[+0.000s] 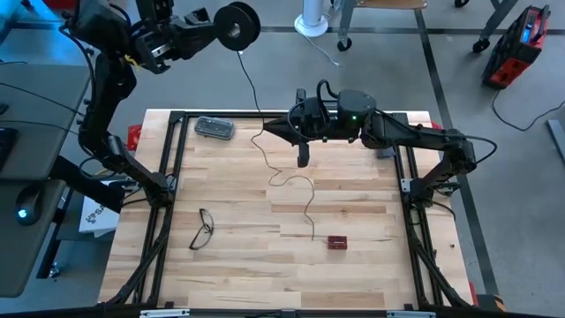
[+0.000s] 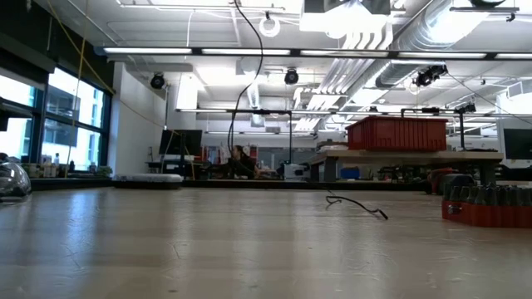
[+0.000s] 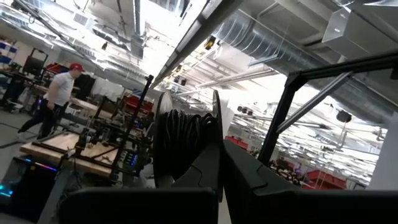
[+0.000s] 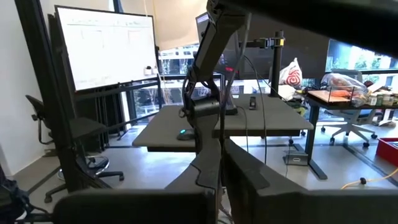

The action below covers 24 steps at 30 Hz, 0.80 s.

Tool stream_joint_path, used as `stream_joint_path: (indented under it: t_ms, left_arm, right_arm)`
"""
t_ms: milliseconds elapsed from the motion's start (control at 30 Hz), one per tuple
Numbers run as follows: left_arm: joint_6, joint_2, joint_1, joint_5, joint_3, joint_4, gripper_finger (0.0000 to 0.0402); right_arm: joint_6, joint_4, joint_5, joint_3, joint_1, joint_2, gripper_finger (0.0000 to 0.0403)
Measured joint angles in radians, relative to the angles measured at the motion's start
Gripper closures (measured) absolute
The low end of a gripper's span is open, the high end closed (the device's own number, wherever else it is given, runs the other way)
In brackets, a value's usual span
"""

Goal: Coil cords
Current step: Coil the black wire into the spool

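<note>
The cords are one thin dark wire [image 1: 284, 181] and its round black reel [image 1: 238, 25]. My left gripper [image 1: 212, 31] is raised beyond the table's far left corner, shut on the reel. The reel [image 3: 186, 140], wound with wire, stands on edge in the left wrist view. From the reel the wire runs down to my right gripper [image 1: 267, 131]. That gripper is shut above the table's far middle and points toward the table's left. Beyond it the wire lies in slack loops on the wood, its free end [image 1: 313, 237] near a small red block. My left gripper holds the reel at its lower part [image 3: 208, 163], which sits at the fingers' free ends. The fingers [image 3: 249, 180] hide the place of contact. The reel is lifted clear, on edge. My right gripper meets the wire at its fingertips [image 1: 264, 132], where the wire's line kinks. Its fingers lie level, from the table's right, across the wire. The wire runs up to the reel and falls slack to the table.
A clear case [image 1: 214, 128] lies at the far left of the wooden top, black eyeglasses [image 1: 203, 228] at the near left, and a small red block [image 1: 336, 241] near the middle. A black frame [image 1: 168, 177] borders the table. A person [image 3: 56, 93] walks in the room.
</note>
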Motion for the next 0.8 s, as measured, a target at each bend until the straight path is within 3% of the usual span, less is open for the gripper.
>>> stream_joint_path:
  t_ms: [300, 533, 800]
  left_arm:
    - [0.004, -0.009, 0.012, -0.025, 0.000, -0.065, 0.0401]
    - [-0.011, -0.038, 0.031, -0.043, 0.000, -0.382, 0.0401]
    - [-0.136, -0.046, -0.029, 0.024, -0.001, -0.735, 0.0401]
  right_arm:
    - [0.017, -0.093, 0.006, 0.001, 0.033, -0.043, 0.0402]
    - [-0.007, -0.297, 0.041, 0.001, 0.105, -0.146, 0.0403]
    - [-0.052, -0.492, 0.215, 0.002, 0.152, -0.271, 0.0403]
